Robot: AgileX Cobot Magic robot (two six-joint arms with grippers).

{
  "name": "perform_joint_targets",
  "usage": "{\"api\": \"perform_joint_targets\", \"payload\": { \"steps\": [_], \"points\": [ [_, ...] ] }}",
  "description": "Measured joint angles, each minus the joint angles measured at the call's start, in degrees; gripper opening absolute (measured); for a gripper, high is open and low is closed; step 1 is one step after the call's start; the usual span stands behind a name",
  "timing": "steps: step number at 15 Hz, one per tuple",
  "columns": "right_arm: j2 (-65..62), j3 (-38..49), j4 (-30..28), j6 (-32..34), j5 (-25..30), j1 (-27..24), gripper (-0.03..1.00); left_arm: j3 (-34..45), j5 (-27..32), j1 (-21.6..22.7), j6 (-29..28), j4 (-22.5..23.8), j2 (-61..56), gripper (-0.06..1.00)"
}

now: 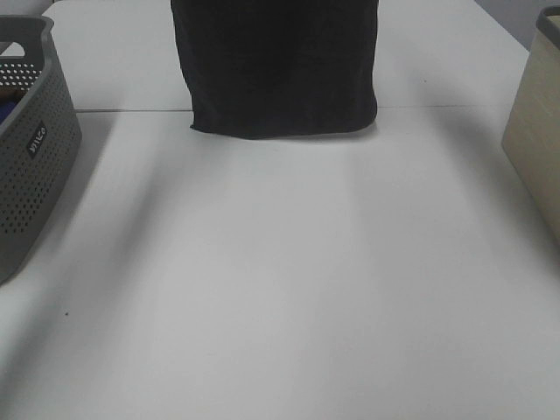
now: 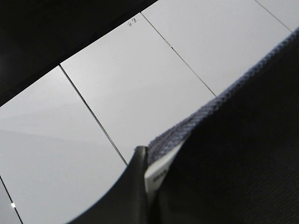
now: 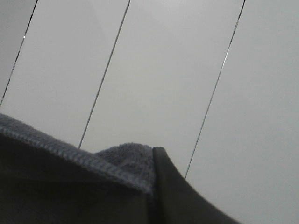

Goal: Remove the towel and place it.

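Far left stands a grey perforated basket (image 1: 31, 157). The left gripper (image 2: 147, 156) pinches the stitched edge of the dark charcoal towel (image 1: 280, 70). The towel hangs mid-scene with its bottom touching the white table (image 1: 280, 289). The right gripper (image 3: 153, 151) is likewise clamped on it. A beige bin (image 1: 535, 149) stands far right.

The towel (image 1: 280, 70) is matt, dark terry cloth with a rough looped pile and a stitched hem. The table (image 1: 280, 306) is white, smooth and faintly sheened; the basket (image 1: 31, 166) at its left edge is matt, hard-looking grey perforated plastic.
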Motion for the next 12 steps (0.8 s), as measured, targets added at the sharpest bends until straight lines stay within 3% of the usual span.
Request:
{"api": "perform_joint_targets", "payload": {
  "steps": [5, 7, 12],
  "points": [
    [0.0, 0.0, 0.4, 0.1, 3.6, 0.0, 0.01, 0.0, 1.9, 0.0, 0.8, 0.0, 0.0, 0.0],
    [-0.3, 0.0, 5.0, 0.2, 15.4, 0.0, 0.01, 0.0, 15.7, -1.3, 0.3, 0.0, -0.6, 0.0],
    [-7.7, 0.0, 10.0, 0.2, 45.0, -0.3, 0.01, 0.0, 58.8, -5.4, -0.9, -2.3, -8.8, 0.0]
  ]
}}
